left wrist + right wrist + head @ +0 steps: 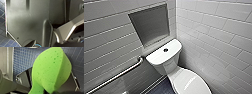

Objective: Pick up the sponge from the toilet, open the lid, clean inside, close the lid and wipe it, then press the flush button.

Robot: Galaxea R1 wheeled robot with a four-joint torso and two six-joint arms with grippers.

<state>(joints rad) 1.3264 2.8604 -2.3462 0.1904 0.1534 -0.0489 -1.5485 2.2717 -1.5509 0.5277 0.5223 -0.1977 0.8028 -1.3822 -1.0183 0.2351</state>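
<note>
Against the tiled corner stands the toilet [170, 68], its lid [190, 83] lying shut over the bowl and the flush button [165, 50] showing dark at the centre of the tank top [157, 57]. The sponge [50, 70] is off the toilet. It is over the blue tiled floor [23, 58], folded and pinched at one end by the right end effector [49, 91], which is clamped on it. So the pickup looks done. A shut lid does not show whether the bowl has been cleaned. Wiping the lid and flushing appear to remain.
</note>
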